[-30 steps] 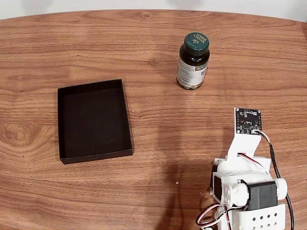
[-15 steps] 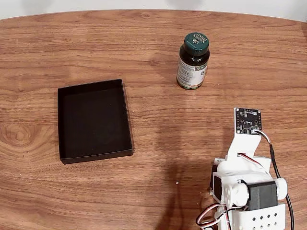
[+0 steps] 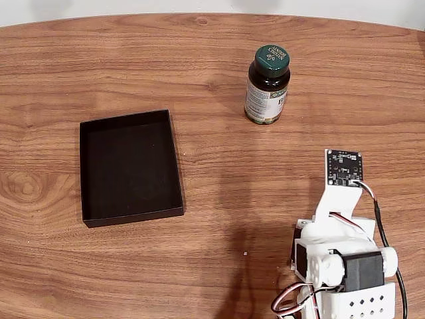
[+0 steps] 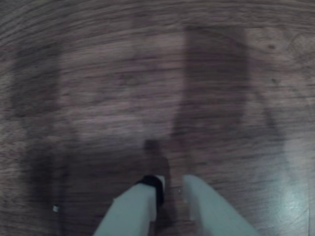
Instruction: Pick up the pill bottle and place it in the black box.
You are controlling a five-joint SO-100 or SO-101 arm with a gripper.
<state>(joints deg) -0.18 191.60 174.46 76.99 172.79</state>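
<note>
The pill bottle stands upright on the wooden table at the upper middle of the fixed view, brown with a dark green cap and a white-and-green label. Far to its lower left lies the black box, a shallow tray with nothing in it. My arm sits folded at the lower right, well short of the bottle. In the wrist view my gripper hangs well above bare wood. Its two white fingers stand almost together with a narrow gap and hold nothing.
The wrist camera's small circuit board sticks up above the arm's base. Wide bare wood lies between the arm, the bottle and the box. The table's curved far edge runs along the top of the fixed view.
</note>
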